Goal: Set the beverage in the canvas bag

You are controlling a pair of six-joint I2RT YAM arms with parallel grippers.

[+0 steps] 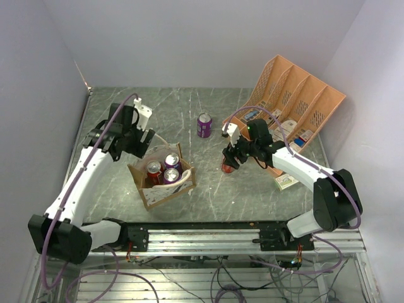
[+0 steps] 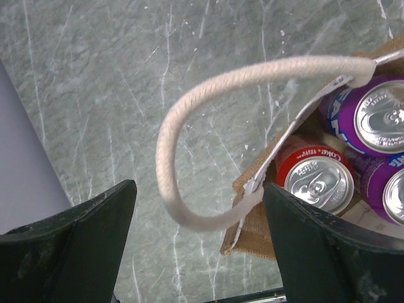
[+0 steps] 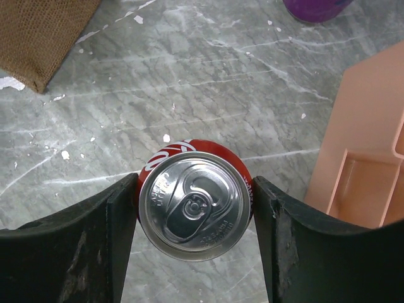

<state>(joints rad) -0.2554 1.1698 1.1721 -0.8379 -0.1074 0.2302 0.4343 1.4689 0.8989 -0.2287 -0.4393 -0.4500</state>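
The brown canvas bag stands left of centre with a red can and two purple cans inside. My left gripper hangs open over the bag's far left corner. In the left wrist view the gripper is wide open, with the cream rope handle looping between its fingers and the bag's corner by the right finger. My right gripper is shut on a red cola can, one finger against each side, right of the bag. I cannot tell whether the can is off the table.
A purple can stands alone on the table behind the middle. An orange file organizer lies at the back right, its edge close to my right gripper. Papers lie under the right arm. Walls close in on both sides.
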